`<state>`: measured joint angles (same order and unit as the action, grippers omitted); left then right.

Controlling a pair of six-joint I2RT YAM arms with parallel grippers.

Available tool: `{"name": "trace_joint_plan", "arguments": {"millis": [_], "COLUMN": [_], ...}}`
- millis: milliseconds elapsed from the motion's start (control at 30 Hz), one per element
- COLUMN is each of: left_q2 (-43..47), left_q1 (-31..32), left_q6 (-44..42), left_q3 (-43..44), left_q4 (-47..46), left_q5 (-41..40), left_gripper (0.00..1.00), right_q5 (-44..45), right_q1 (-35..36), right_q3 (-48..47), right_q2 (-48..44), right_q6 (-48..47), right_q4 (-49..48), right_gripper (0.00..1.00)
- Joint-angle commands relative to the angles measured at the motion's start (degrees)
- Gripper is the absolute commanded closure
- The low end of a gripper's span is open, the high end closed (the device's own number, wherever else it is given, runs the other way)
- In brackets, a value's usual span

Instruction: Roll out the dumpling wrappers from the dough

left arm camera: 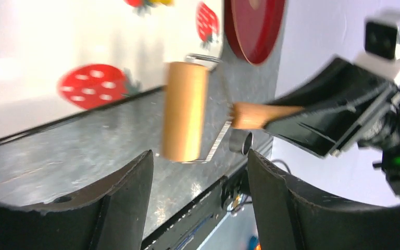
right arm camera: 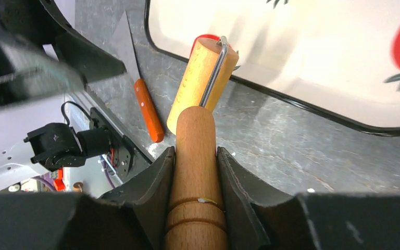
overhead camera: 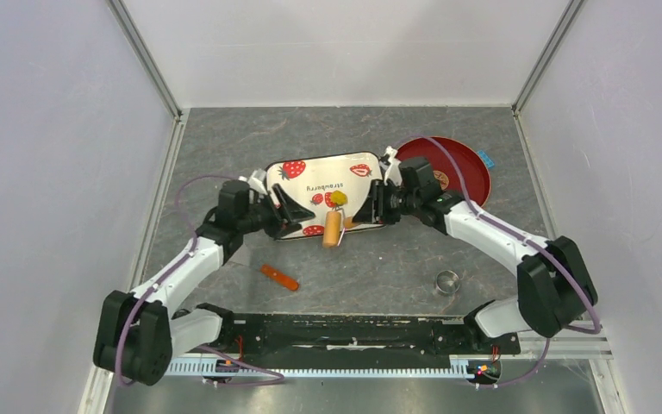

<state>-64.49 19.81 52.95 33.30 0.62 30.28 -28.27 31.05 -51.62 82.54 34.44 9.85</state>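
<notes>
A small yellow lump of dough (overhead camera: 339, 198) lies on the strawberry-print tray (overhead camera: 310, 171) near its middle. No dumpling wrappers are in view. The wooden roller (overhead camera: 334, 229) is held in the air above the tray's front rim, its drum (right arm camera: 203, 83) just short of the dough. My right gripper (right arm camera: 195, 151) is shut on the roller's handle (right arm camera: 195, 130), and it sits at the tray's right front corner (overhead camera: 369, 212). My left gripper (left arm camera: 200, 161) is open with nothing between its fingers (left arm camera: 133, 192). It hovers at the tray's left front corner (overhead camera: 296, 216), facing the roller's drum (left arm camera: 185, 117).
An orange-handled knife (overhead camera: 280, 277) lies on the grey table in front of the tray, also in the right wrist view (right arm camera: 148, 109). A metal ring cutter (overhead camera: 446, 280) stands at the front right. A red plate (overhead camera: 461, 168) sits behind the right arm.
</notes>
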Motion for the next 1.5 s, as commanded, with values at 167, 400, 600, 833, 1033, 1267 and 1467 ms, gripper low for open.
{"name": "trace_joint_plan", "arguments": {"millis": [167, 400, 600, 833, 1033, 1267, 1467], "left_q2": [-2.7, -13.2, -22.2, -26.7, -30.1, -31.0, -27.3], "left_q1": [-22.4, -22.7, -22.5, -21.1, -18.5, -15.6, -14.7], "left_q6": [-14.8, -21.1, -21.5, -22.2, -23.3, -24.5, -25.6], "left_q3": [4.2, 9.5, 10.7, 11.5, 14.7, 16.1, 14.6], "left_q4": [24.3, 26.6, 21.1, 19.6, 22.5, 25.2, 28.4], "left_q5": [-1.2, -5.5, -4.8, -7.0, -11.3, -14.5, -14.0], "left_gripper": [0.30, 0.36, 0.42, 0.50, 0.55, 0.87, 0.98], "right_q5": [0.3, 0.2, 0.1, 0.4, 0.6, 0.8, 1.5], "right_q1": [-6.7, -8.1, -8.2, -8.3, -8.3, -8.3, -8.3], "right_q3": [1.3, 0.0, -1.4, -2.8, -3.5, -3.9, -4.9], "right_q2": [-8.3, -9.5, -9.3, -8.9, -9.2, -9.2, -9.5], "right_q6": [-4.5, -6.2, -6.9, -7.2, -7.3, -7.6, -8.2], "right_q4": [3.8, 6.4, 8.2, 9.4, 10.3, 10.9, 12.1], "right_gripper": [1.00, 1.00, 1.00, 1.00, 1.00, 1.00, 1.00]}}
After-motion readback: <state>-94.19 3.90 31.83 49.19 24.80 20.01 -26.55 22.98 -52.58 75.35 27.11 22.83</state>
